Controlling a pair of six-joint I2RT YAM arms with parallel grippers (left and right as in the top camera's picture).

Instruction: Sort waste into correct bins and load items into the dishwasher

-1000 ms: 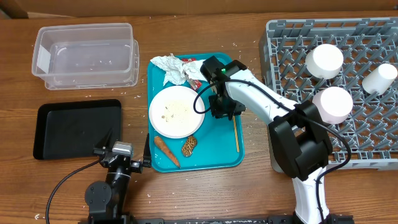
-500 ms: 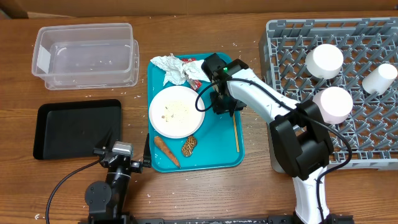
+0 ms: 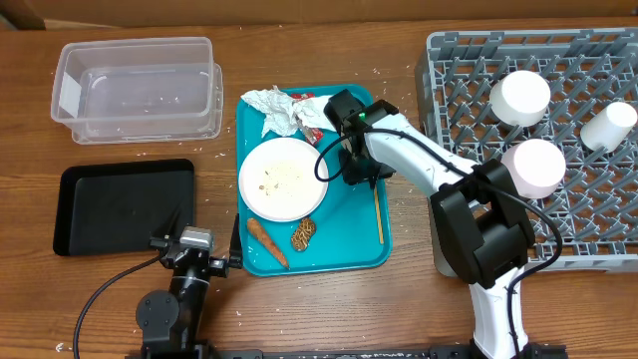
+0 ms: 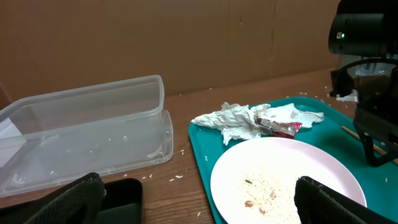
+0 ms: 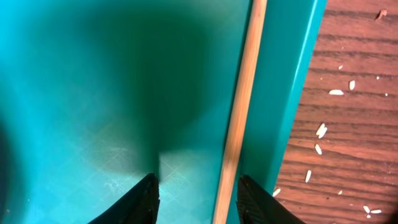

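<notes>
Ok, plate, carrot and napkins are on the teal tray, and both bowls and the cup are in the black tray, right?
No: the overhead view shows both bowls and the cup in the grey rack, not the black tray. The rest is right.

A round white plate [image 3: 283, 179], dotted with crumbs, lies flat on the teal tray [image 3: 349, 234]. Crumpled white napkins [image 3: 277, 110] and a red wrapper [image 4: 278, 127] sit at its far edge, an orange carrot [image 3: 267, 242] and a brown food lump [image 3: 303, 233] at its near edge. Two upturned white bowls [image 3: 519, 97] and a small white cup [image 3: 609, 126] stand in the grey dish rack [image 3: 469, 70] (far right). The clear tub [image 3: 135, 42] and black tray [image 3: 125, 206] lie left. Rice grains [image 5: 321, 130] dot the table [image 3: 399, 299].
</notes>
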